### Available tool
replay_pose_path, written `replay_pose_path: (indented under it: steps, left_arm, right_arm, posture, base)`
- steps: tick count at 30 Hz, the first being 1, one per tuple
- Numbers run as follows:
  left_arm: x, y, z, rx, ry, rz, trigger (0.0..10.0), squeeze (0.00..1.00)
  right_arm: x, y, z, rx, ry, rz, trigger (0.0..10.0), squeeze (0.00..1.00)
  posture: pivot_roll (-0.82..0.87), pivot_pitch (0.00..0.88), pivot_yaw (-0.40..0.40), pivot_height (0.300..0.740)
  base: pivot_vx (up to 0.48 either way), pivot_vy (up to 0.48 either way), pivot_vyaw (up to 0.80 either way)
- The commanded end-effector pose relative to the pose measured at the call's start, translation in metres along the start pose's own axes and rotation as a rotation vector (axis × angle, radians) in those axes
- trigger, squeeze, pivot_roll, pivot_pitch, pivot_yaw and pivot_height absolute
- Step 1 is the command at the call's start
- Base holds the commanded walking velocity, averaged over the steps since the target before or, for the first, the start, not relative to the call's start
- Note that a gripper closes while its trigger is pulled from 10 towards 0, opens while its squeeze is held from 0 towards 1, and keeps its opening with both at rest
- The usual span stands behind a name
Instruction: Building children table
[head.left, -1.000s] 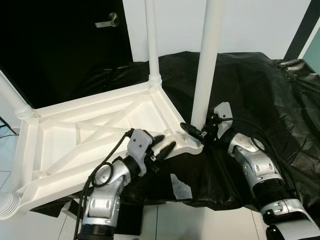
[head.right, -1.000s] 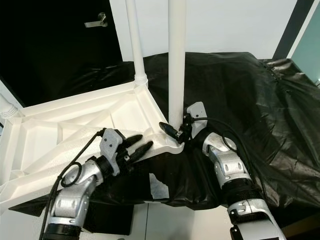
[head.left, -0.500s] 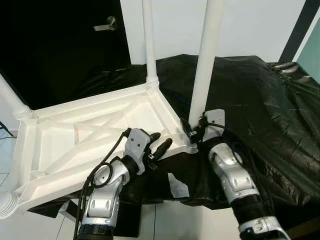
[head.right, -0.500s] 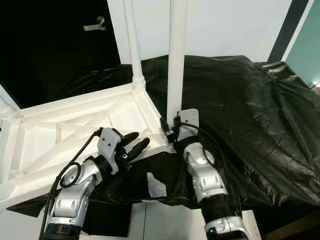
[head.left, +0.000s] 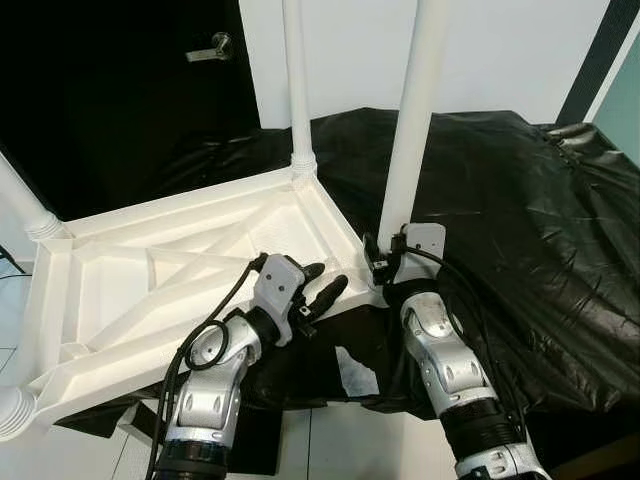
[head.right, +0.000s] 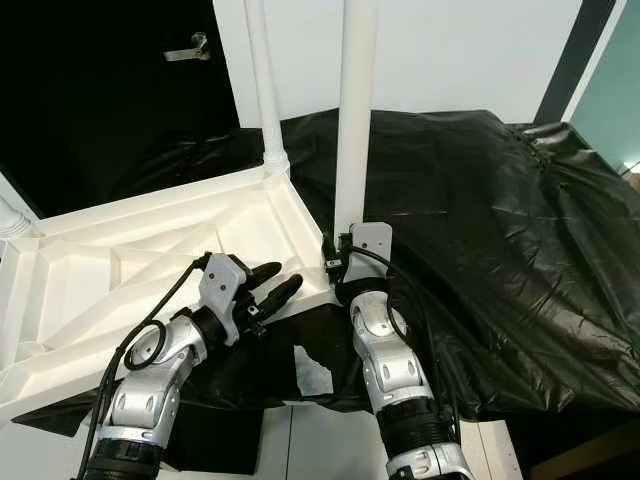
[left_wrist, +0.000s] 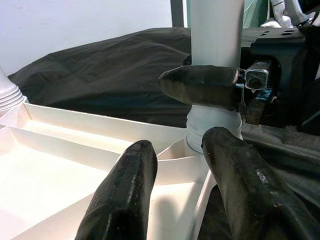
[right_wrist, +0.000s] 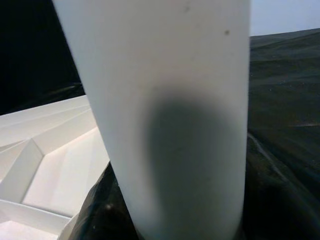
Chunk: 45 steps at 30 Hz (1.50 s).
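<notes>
The black plastic sheet drapes the work surface, from centre out to 3 o'clock. On it lies the upturned white ribbed plastic tabletop, spreading from centre toward 9 o'clock, with a thin white leg upright at its 12 o'clock corner. The thick white round plastic leg stands upright in the corner socket nearest centre. My right gripper sits at that leg's base, fingers on either side of it; I cannot tell whether they clamp. My left gripper, at 9 o'clock of the socket, rests spread apart over the tabletop rim, holding nothing.
</notes>
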<state>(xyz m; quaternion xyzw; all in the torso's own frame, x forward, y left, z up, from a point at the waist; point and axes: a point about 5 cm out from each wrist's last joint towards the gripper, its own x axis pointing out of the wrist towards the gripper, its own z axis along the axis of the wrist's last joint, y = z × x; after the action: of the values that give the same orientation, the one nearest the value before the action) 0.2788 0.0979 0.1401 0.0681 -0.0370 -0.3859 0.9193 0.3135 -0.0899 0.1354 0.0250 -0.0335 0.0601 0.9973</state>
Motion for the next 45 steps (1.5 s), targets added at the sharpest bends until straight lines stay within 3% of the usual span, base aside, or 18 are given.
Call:
replay_pose_path:
  steps: [1,4,11,12,13,18,23,33,34,35,36,45]
  left_arm:
    - [0.002,0.004,-0.001,0.0,0.003,0.085,10.0,0.0]
    - [0.002,0.003,0.0,0.017,0.012,0.066,10.0,0.0]
    - [-0.003,0.003,-0.001,0.033,0.019,0.028,10.0,0.0]
    - [-0.004,0.003,-0.002,0.036,0.023,0.019,10.0,0.0]
    - [-0.005,0.003,-0.003,0.044,0.027,0.008,10.0,0.0]
    - [-0.007,0.003,-0.004,0.045,0.035,-0.017,10.0,0.0]
    - [-0.013,-0.004,-0.006,0.037,0.042,-0.126,10.0,0.0]
    - [-0.018,-0.014,-0.009,0.029,0.069,-0.241,10.0,0.0]
    - [-0.018,-0.015,-0.008,0.031,0.066,-0.247,10.0,0.0]
    - [-0.018,-0.016,-0.008,0.031,0.063,-0.251,10.0,0.0]
    - [-0.018,-0.017,-0.008,0.031,0.061,-0.252,10.0,0.0]
    - [-0.018,-0.019,-0.007,0.035,0.059,-0.241,10.0,0.0]
  right_arm:
    - [-0.007,-0.004,-0.021,0.025,0.098,-0.013,10.0,1.0]
    - [-0.01,-0.003,-0.012,0.005,0.049,0.048,10.0,1.0]
    - [-0.015,-0.027,-0.011,-0.075,0.018,0.174,10.0,1.0]
    - [-0.016,-0.032,-0.011,-0.085,0.021,0.206,10.0,0.65]
    - [-0.015,-0.037,-0.009,-0.107,0.014,0.251,10.0,0.0]
    - [-0.012,-0.047,-0.002,-0.124,0.003,0.354,10.0,0.0]
    - [-0.004,-0.05,0.011,-0.147,0.001,0.572,10.0,0.0]
    - [0.009,-0.052,0.009,-0.231,0.051,0.728,9.8,0.0]
    - [0.011,-0.051,0.009,-0.238,0.057,0.746,3.7,0.0]
    - [0.012,-0.051,0.01,-0.244,0.063,0.758,2.8,0.0]
    - [0.014,-0.051,0.011,-0.254,0.062,0.772,0.0,0.0]
    - [0.016,-0.057,0.006,-0.247,0.102,0.779,0.0,0.0]
  posture:
    - [-0.04,0.0,0.048,0.74]
    - [-0.04,0.0,0.047,0.74]
    - [-0.04,0.0,0.041,0.74]
    - [-0.04,0.0,0.04,0.74]
    - [-0.04,0.0,0.04,0.74]
    - [-0.04,0.0,0.04,0.74]
    - [-0.03,0.0,0.034,0.74]
    - [-0.02,0.0,0.029,0.74]
    - [-0.02,0.0,0.028,0.74]
    - [-0.02,0.0,0.028,0.74]
    - [-0.02,0.0,0.024,0.74]
    - [-0.01,0.0,0.011,0.74]
  base:
    - [0.0,0.0,0.0]
    - [0.0,0.0,0.0]
    - [0.0,0.0,0.0]
    - [0.0,0.0,0.0]
    - [0.0,0.0,0.0]
    - [0.0,0.0,0.0]
    - [0.0,0.0,0.0]
    - [0.0,0.0,0.0]
    - [0.0,0.0,0.0]
    - [0.0,0.0,0.0]
    - [0.0,0.0,0.0]
    - [0.0,0.0,0.0]
